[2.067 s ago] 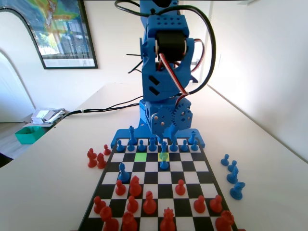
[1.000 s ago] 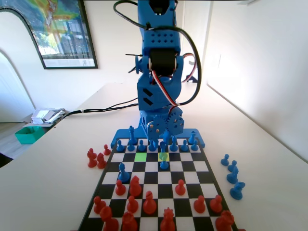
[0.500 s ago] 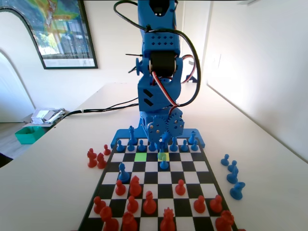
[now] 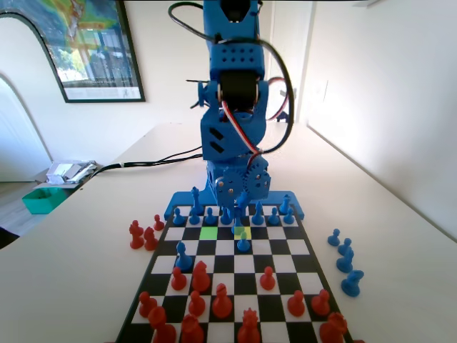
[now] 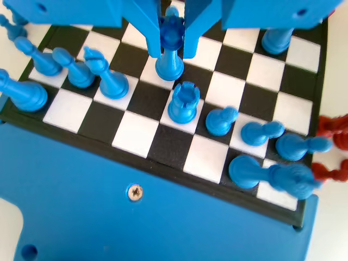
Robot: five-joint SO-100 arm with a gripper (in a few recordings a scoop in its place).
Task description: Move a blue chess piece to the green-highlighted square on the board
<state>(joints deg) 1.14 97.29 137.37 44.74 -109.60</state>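
A white table is seen under the board, with pale walls behind it and a framed picture hung at the upper left of the fixed view. A green tray and a small pile of items are seen at the table's far left edge, and black cables are trailed across the tabletop toward the arm's base. Captured red pieces are grouped off the board's left side, captured blue pieces off its right.

In the wrist view, the blue chess piece is held upright over the edge of a white square near the blue back rows, its long axis vertical and its crowned top pointed up between the two jaws. The gripper is closed around that top, which is flanked closely on both sides. A blue rook is placed just beside it. In the fixed view, the green-highlighted square is left unoccupied, near the far rows.
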